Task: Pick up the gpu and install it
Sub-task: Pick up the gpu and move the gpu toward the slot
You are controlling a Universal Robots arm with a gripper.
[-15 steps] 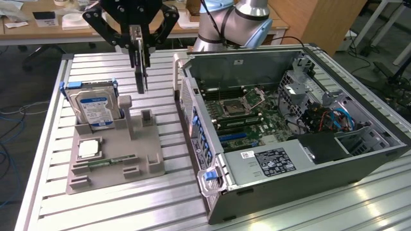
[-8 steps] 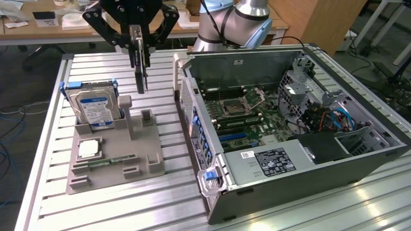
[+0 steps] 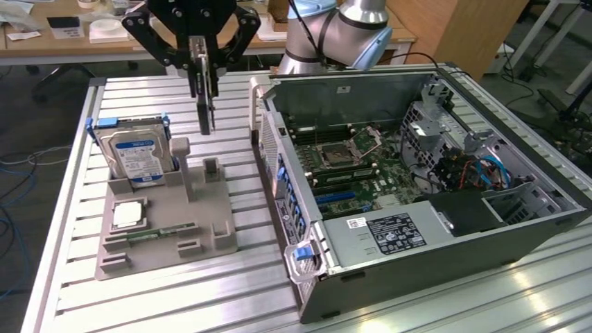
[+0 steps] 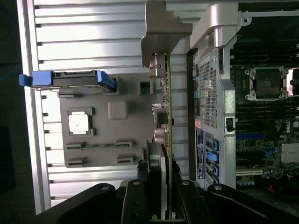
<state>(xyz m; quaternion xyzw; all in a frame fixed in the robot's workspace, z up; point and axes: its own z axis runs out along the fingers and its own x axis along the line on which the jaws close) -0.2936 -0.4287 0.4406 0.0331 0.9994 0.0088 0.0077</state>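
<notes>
Gripper (image 3: 204, 66) (image 4: 162, 173) is closed on the gpu (image 3: 204, 111) (image 4: 169, 109), its black fingers pinching the card's upper end so that the thin dark board hangs straight down, edge-on, clear of everything below. In the wrist view, the pale metal bracket (image 4: 161, 28) runs along the card's end farthest from the fingers.

Directly beneath the hanging card lies the grey fixture tray (image 3: 208, 208) (image 4: 126, 135) on the slotted aluminium table (image 3: 185, 298). On that tray, to one side of the gripper, a hard drive (image 3: 137, 156) (image 4: 70, 79) stands upright in blue rails. Near it a square processor chip (image 3: 127, 214) (image 4: 78, 123) lies flat, with a narrow memory stick (image 3: 162, 234) just beyond. On the gripper's other side, close to the card, sits the open computer case (image 3: 518, 243) (image 4: 219, 93), its motherboard (image 3: 361, 173) exposed.
</notes>
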